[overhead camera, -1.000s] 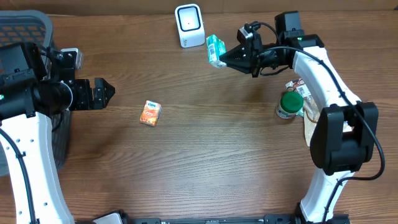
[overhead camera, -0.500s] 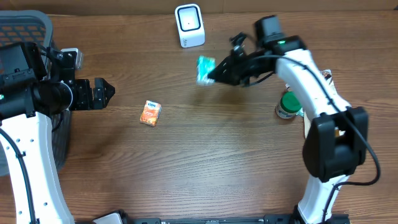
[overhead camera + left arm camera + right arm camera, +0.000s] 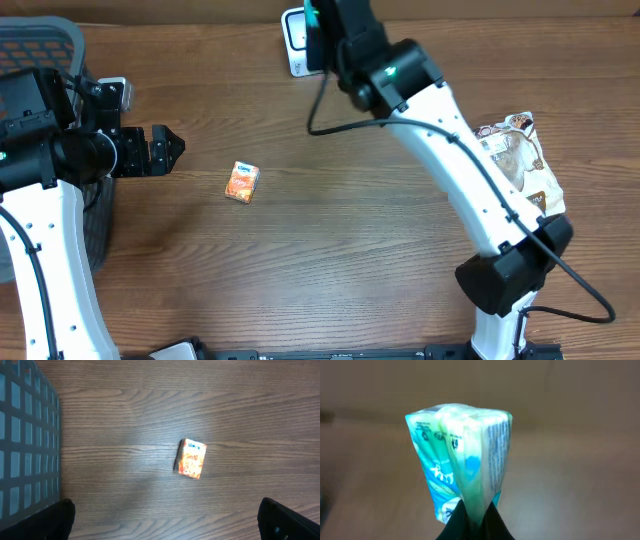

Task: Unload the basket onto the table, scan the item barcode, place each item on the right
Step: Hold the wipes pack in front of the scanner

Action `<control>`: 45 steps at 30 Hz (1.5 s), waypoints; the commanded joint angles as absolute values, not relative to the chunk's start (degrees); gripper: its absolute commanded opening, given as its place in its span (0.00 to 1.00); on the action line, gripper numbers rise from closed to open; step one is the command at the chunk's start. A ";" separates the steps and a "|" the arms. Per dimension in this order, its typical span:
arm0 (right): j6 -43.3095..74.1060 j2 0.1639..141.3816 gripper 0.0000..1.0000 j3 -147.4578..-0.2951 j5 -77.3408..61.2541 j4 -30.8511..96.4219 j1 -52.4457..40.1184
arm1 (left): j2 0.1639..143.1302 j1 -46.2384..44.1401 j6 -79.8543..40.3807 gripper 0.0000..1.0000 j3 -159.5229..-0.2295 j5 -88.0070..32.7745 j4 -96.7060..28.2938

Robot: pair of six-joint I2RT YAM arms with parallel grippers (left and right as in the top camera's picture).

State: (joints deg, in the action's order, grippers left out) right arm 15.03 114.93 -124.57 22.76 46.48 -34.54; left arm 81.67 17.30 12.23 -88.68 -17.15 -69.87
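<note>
The item is a teal and white soft packet point(image 3: 462, 455). My right gripper point(image 3: 473, 519) is shut on its lower edge and holds it upright before a blurred brown background. From overhead, only a teal sliver of the packet point(image 3: 312, 14) peeks out beside the right wrist, at the table's far edge over the white scanner point(image 3: 292, 48), which the arm mostly covers. My left gripper point(image 3: 166, 150) stands open at the left, with nothing in it. A small orange box point(image 3: 241, 182) lies on the table to its right; the left wrist view shows the orange box point(image 3: 191, 458) well ahead of the wide-apart fingertips point(image 3: 59, 519).
A grey mesh basket point(image 3: 45, 38) stands at the far left, its wall point(image 3: 25, 435) beside the left gripper. A brown and white snack bag point(image 3: 515, 150) lies at the right. The right arm stretches diagonally across the table's right half.
The right arm has swung the teal packet left and away, from right of the scanner to over it. The left arm and the orange box have not moved.
</note>
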 commanded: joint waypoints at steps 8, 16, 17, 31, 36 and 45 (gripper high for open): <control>-18.52 129.16 0.04 -124.11 44.97 15.42 -34.46 | 82.02 17.61 13.10 0.99 -88.53 -17.15 -69.84; -38.59 140.40 0.04 -124.11 42.52 2.55 -33.01 | 82.02 17.54 13.08 0.99 -88.53 -17.15 -69.84; -40.34 141.40 0.04 -124.11 41.74 2.07 -33.01 | 82.02 17.56 13.08 1.00 -88.53 -17.15 -69.84; -42.30 146.71 0.04 -124.11 35.73 0.27 -33.01 | 82.02 17.56 13.10 1.00 -88.53 -17.15 -69.84; -42.26 146.82 0.04 -124.11 35.66 1.10 -33.06 | 82.02 17.54 13.10 1.00 -88.55 -17.15 -69.84; -41.78 146.71 0.04 -124.14 35.66 2.42 -33.32 | 82.02 17.56 13.08 1.00 -88.53 -17.15 -69.84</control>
State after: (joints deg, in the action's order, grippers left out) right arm -42.22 146.39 -124.01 35.99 2.26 -32.77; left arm 81.67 17.30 12.23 -88.68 -17.15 -69.87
